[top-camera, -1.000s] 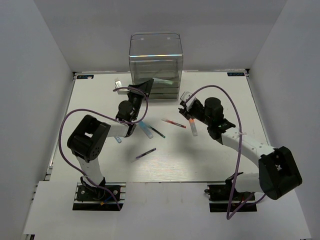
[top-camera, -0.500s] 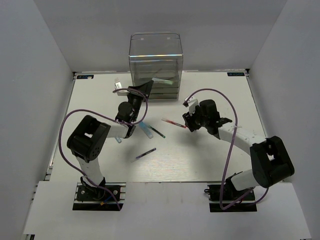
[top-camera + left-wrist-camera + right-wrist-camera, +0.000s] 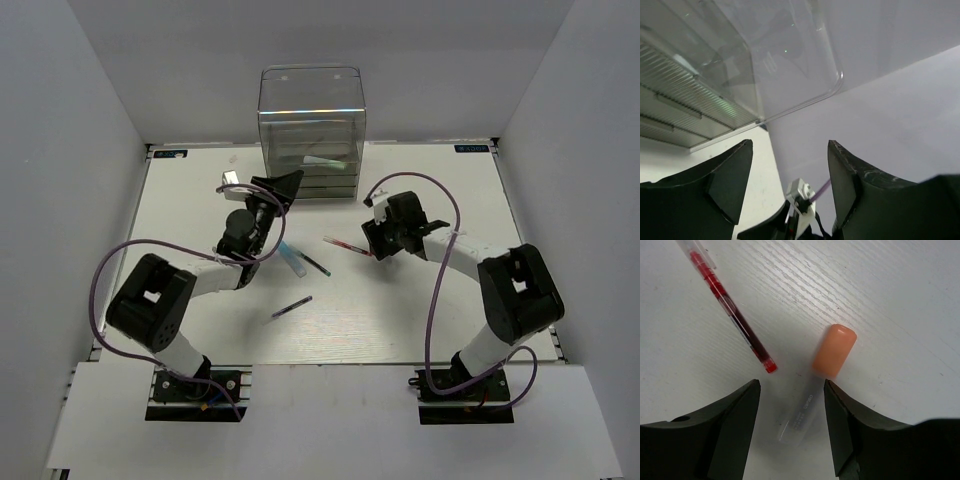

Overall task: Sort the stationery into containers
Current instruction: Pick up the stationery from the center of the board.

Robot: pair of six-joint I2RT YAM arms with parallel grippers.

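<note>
Right hand (image 3: 791, 387) spread wide, empty, straddling orange-capped marker (image 3: 834, 352) on counter (image 3: 900, 300) | red pen (image 3: 735, 315) cropped at top | left hand (image 3: 790, 150) fingers parted, empty, facing box (image 3: 715, 65)

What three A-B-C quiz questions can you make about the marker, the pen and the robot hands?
1. Where is the marker? A: across the pen. B: on the table, between the fingers of the right gripper. C: far from both grippers.
2. What colour is the pen? A: green. B: red. C: blue.
3. How is the left gripper? A: shut on a marker. B: shut on nothing. C: open and empty.
Answers: 1 B, the right wrist view shows it lying between the fingers. 2 B, its barrel is red. 3 C, its fingers stand apart and hold nothing.
</note>
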